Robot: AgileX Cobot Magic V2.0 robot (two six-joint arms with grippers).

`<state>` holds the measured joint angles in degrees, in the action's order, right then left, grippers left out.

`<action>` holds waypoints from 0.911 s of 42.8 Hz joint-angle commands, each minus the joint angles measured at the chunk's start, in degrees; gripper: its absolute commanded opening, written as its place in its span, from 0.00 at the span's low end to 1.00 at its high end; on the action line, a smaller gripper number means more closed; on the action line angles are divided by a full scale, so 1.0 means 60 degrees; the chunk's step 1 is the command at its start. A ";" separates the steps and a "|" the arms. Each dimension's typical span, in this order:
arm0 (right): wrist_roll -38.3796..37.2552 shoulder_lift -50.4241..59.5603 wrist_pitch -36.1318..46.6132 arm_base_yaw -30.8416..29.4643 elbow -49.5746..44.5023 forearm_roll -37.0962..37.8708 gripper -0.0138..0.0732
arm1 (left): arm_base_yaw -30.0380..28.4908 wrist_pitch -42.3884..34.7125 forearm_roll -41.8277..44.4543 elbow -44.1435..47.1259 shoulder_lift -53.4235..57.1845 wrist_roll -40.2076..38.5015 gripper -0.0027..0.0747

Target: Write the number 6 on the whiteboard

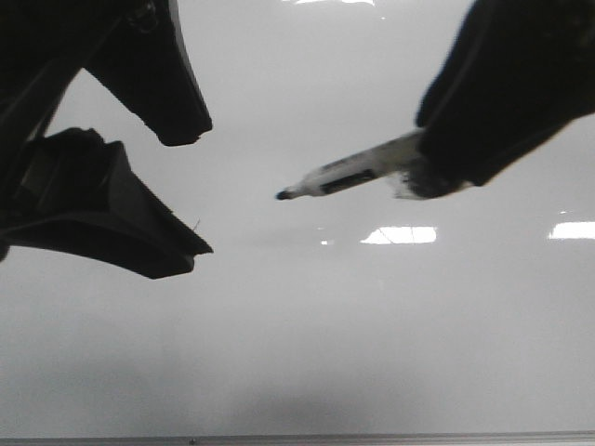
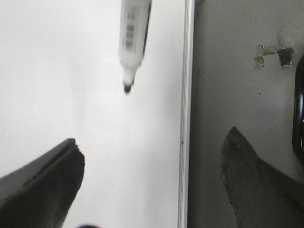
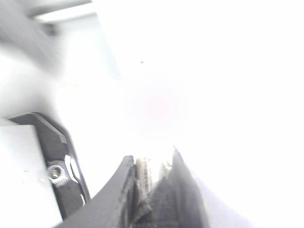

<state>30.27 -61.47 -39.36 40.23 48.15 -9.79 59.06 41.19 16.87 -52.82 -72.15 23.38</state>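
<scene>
The whiteboard (image 1: 307,334) fills the front view, glossy and pale, with a thin grey edge strip along the near side; no number 6 shows on it. My right gripper (image 1: 423,172) is shut on a white marker (image 1: 349,175) with a black label, its dark tip (image 1: 282,195) pointing left over the board. In the left wrist view the marker (image 2: 134,33) hangs tip down over the whiteboard (image 2: 57,71). My left gripper (image 1: 203,190) is open and empty at the left, its two black fingers spread wide. The right wrist view is washed out; the marker (image 3: 145,173) sits between the fingers.
The board's grey edge strip (image 2: 186,118) runs beside a darker grey table surface (image 2: 237,95) with some torn tape marks (image 2: 273,53). Bright light reflections (image 1: 400,235) lie on the board. A dark object (image 2: 299,109) sits at the frame's edge.
</scene>
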 commanded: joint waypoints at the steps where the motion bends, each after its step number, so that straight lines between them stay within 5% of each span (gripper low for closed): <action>1: 0.0045 0.0939 0.0469 -0.0643 -0.0239 -0.0016 0.09 | 0.0057 -0.0458 0.0096 -0.0315 0.0227 -0.0104 0.73; 12: 0.0045 0.1428 0.0910 -0.1127 -0.0531 -0.0029 0.09 | -0.0227 -0.0641 -0.0166 -0.0297 0.0326 -0.0966 0.01; 19: 0.0045 0.1406 0.1316 -0.1127 -0.0531 -0.0103 0.09 | -0.1230 -0.2075 -0.1563 0.0447 0.1655 -0.1119 0.01; 29: 0.0045 0.0801 0.3707 -0.1127 -0.0531 -0.1090 0.08 | -0.1627 -0.5161 -0.2884 0.3228 0.5439 -0.1119 0.01; 39: 0.0045 -0.0739 0.5172 -0.1127 0.0070 -0.1576 0.08 | -0.1627 -0.5593 -0.3843 0.5246 0.8544 -0.1119 0.01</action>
<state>30.27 -64.33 -14.73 33.83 45.00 -17.85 49.36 12.90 -4.59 -22.16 -24.77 17.27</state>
